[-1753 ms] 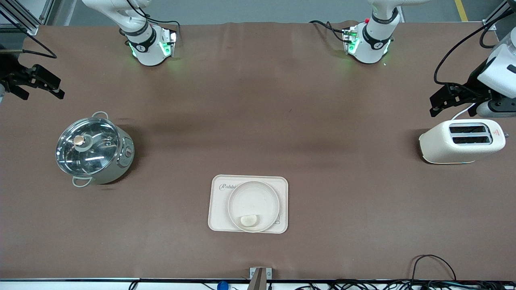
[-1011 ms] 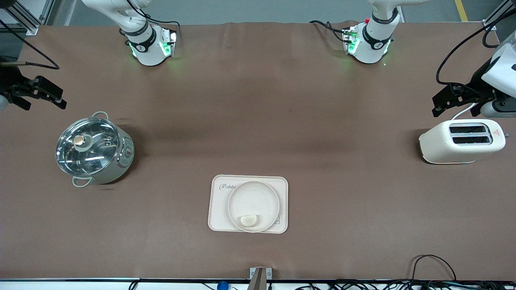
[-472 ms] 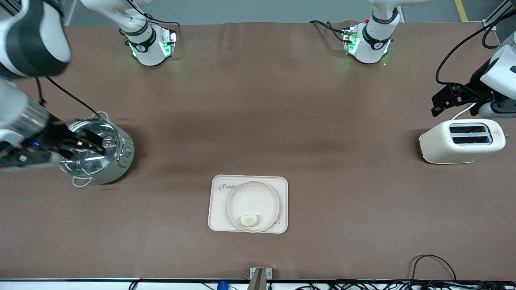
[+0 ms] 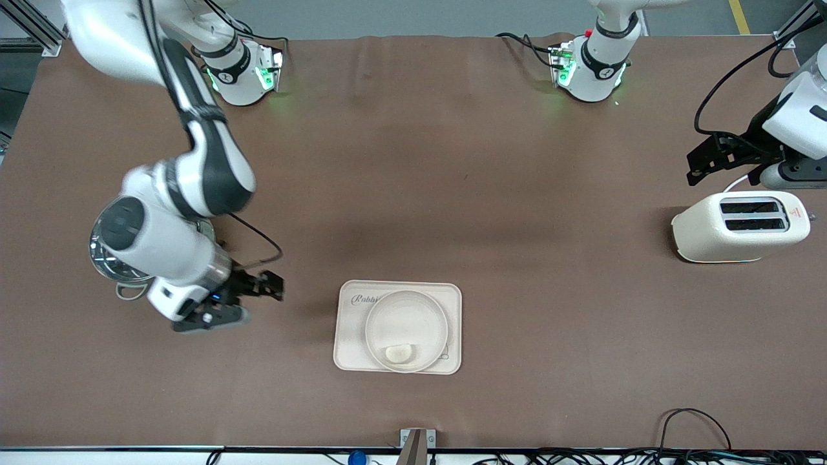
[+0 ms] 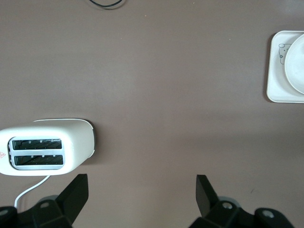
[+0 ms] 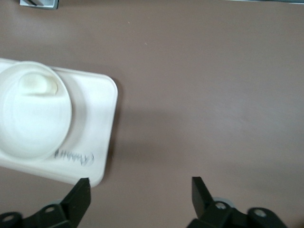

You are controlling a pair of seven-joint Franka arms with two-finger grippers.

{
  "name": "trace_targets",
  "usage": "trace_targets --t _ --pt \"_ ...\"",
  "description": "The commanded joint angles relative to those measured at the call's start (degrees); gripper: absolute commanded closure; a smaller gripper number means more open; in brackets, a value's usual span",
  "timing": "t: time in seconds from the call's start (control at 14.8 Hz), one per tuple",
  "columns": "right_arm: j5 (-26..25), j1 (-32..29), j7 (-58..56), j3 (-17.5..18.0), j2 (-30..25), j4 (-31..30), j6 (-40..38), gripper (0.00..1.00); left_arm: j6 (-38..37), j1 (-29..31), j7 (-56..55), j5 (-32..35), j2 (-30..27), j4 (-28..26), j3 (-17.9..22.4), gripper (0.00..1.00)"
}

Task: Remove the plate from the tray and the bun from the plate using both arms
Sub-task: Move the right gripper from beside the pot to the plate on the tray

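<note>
Front view: the plate (image 4: 406, 330) sits on a cream tray (image 4: 349, 336) at lower centre of the frame, on the brown worktop (image 4: 452, 194); the bun (image 4: 398, 353) lies inside the plate, against the rim nearest the camera. The right pincer (image 4: 255, 294) hangs over bare worktop just beside the tray, toward the right arm's end, its 2 fingers apart and holding nothing; that arm's white body covers most of a steel pot (image 4: 113, 268) at mid-left of the frame. The left pincer (image 4: 707, 160) is at the upper right edge, over the worktop beside a white toaster (image 4: 740, 226) — its fingers are spread, and that arm waits.

Left wrist view: 2 black fingertips (image 5: 76, 192) stand wide apart along the bottom edge, nothing between them; the toaster (image 5: 45, 152) fills the lower left with its 2 slots showing; the tray (image 5: 278, 76) and a slice of the plate (image 5: 297, 66) sit at the upper right edge.

Right wrist view: the fingers (image 6: 80, 197) are parted at the bottom edge; the plate (image 6: 33, 118) lies on the tray (image 6: 95, 123) at left, with the bun (image 6: 38, 84) in it near its upper rim.
</note>
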Motion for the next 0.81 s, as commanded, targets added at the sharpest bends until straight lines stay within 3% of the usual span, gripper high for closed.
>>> trace_targets --t 0.0,0.07,0.2,0.4,0.54,0.74 --pt "1.5 3.13 7.09 -0.36 10.7 11.77 0.42 0.15 -1.25 0.56 1.1 -0.5 0.5 1.43 0.26 0.0" --pt "2.46 3.57 8.33 0.16 13.6 14.58 0.51 0.23 -1.25 0.56 1.1 -0.5 0.59 1.43 0.26 0.0" --pt "5.97 2.88 8.52 2.62 17.92 18.64 0.51 0.3 -1.34 0.56 1.1 -0.5 0.59 1.34 0.26 0.0" --pt "7.04 3.48 8.69 4.46 20.31 19.36 3.92 0.41 -1.25 0.48 0.4 -0.41 0.59 1.43 0.26 0.0" --pt "7.04 3.14 8.78 6.22 22.59 19.44 7.35 0.42 -1.25 0.47 0.58 -0.41 0.59 1.43 0.26 0.0" --pt "7.04 2.78 8.78 7.37 24.79 21.02 7.98 0.51 -1.25 0.48 0.75 -0.32 0.59 1.43 0.26 0.0"
